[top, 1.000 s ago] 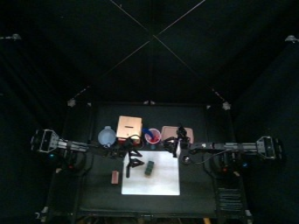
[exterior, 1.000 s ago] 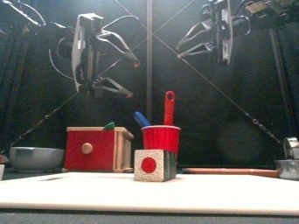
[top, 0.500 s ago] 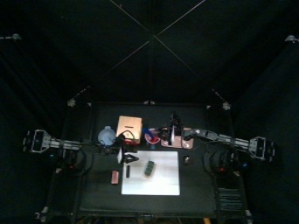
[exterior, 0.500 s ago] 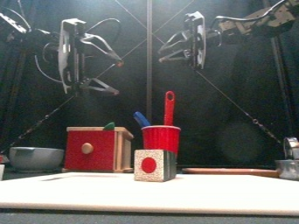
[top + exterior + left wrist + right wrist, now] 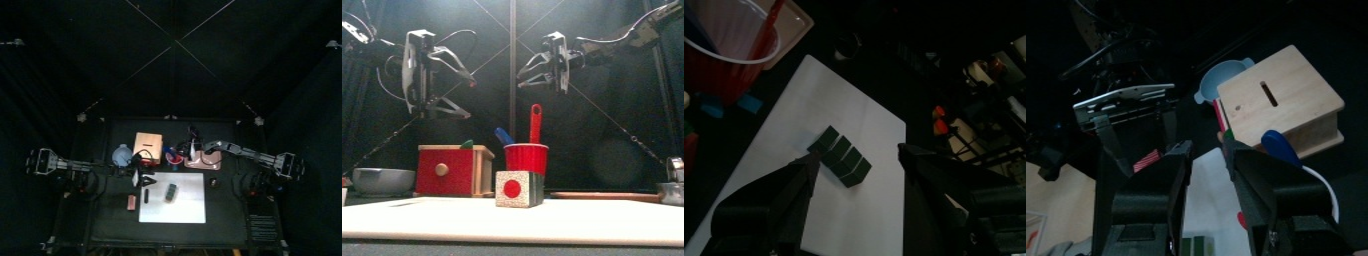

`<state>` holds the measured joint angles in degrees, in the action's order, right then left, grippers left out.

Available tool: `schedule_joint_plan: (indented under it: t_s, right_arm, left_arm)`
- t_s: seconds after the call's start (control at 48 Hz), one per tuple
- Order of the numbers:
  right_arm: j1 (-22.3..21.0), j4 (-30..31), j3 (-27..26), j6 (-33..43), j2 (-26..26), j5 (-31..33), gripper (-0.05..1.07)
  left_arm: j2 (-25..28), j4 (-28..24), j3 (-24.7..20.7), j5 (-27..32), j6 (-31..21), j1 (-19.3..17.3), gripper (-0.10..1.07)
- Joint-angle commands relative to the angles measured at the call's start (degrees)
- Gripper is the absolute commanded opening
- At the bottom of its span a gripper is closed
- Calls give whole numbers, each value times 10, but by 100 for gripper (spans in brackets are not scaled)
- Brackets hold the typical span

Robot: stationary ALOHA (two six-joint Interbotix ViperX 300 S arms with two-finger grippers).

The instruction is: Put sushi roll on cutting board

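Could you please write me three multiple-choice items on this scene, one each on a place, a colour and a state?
1. Where does the sushi roll lie?
A. on the cutting board
B. inside the red cup
C. in the grey bowl

2. What colour is the cup with the utensils standing in it?
A. yellow
B. red
C. white

3. How does the left tool stand?
A. shut on the roll
B. open, above the board, holding nothing
C. shut on a spoon

Answers: 1 A, the left wrist view shows the dark roll lying on the white board. 2 B, the front view shows a red cup. 3 B, its jaws stand apart above the board, empty.
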<state>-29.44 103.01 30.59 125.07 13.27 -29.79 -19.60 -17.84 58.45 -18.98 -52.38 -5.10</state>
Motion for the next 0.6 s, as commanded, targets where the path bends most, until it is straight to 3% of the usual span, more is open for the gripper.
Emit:
schedule_joint_plan:
  t_s: [0.0, 0.146, 0.417, 0.583]
  right_arm:
    - [-5, 62, -33, 38, 8, -21, 72]
    - [-11, 146, -79, 71, 7, -50, 72]
    - [-80, 155, -129, 94, -40, -149, 72]
    - [-92, 129, -130, 111, -63, -144, 72]
  left_arm:
    - [-4, 1, -6, -5, 1, -2, 97]
    - [-4, 4, -5, -5, 0, -2, 97]
    - [-4, 17, -6, -5, 0, -2, 97]
    - [-4, 22, -5, -5, 1, -2, 97]
